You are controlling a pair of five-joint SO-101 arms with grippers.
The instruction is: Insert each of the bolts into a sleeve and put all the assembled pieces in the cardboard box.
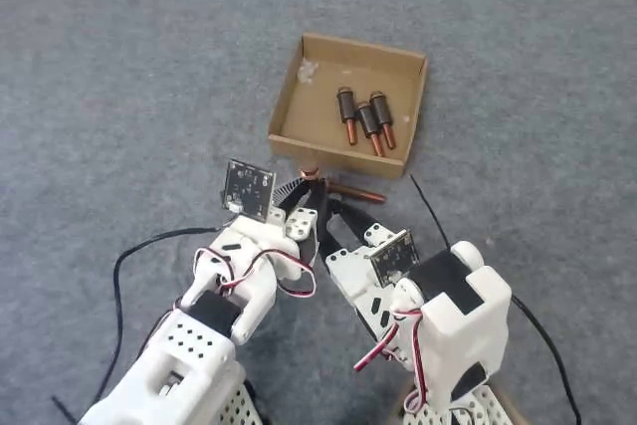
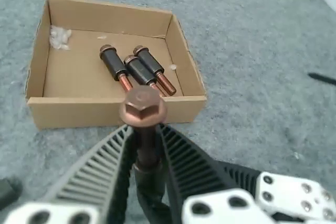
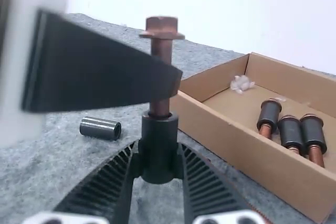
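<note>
We find one bolt (image 2: 143, 109) upright, head up, clamped in the left gripper (image 2: 144, 132). Its shank enters a sleeve (image 3: 157, 129) gripped by the right gripper (image 3: 157, 153), just before the cardboard box (image 1: 289, 111). Three assembled pieces (image 1: 368, 118) lie inside. A spare sleeve (image 3: 100, 128) rests on the carpet (image 1: 119, 97) nearby.

A blurred finger (image 3: 100, 72) of the left gripper (image 2: 144, 135) hides part of the bolt (image 3: 161, 27) shank; the white scrap (image 2: 59, 36) (cardboard box (image 2: 79, 113) corner) is too small to identify.

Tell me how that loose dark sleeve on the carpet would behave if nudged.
The loose sleeve is a smooth cylinder lying on its side, so it would probably roll, though the carpet may slow it. It looks like rigid metal, likely stiff.
</note>
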